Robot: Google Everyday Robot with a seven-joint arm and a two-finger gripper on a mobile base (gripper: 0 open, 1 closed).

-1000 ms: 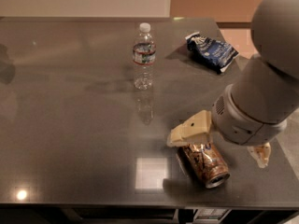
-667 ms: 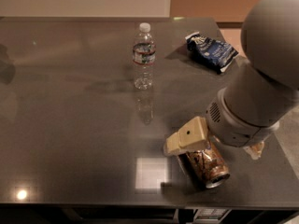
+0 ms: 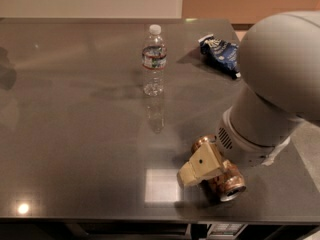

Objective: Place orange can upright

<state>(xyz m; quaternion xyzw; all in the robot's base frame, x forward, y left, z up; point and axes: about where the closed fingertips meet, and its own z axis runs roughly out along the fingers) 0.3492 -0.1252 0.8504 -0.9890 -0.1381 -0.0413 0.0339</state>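
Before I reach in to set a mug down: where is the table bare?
Bare: the left half of the table, left of the water bottle, and the front centre before it. Crowded: front right, where the tool is over the lying orange can; blue packet at back right.

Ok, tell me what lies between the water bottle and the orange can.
Only bare table, with the water bottle's reflection on it, as the camera view shows. The gripper sits over the orange can.
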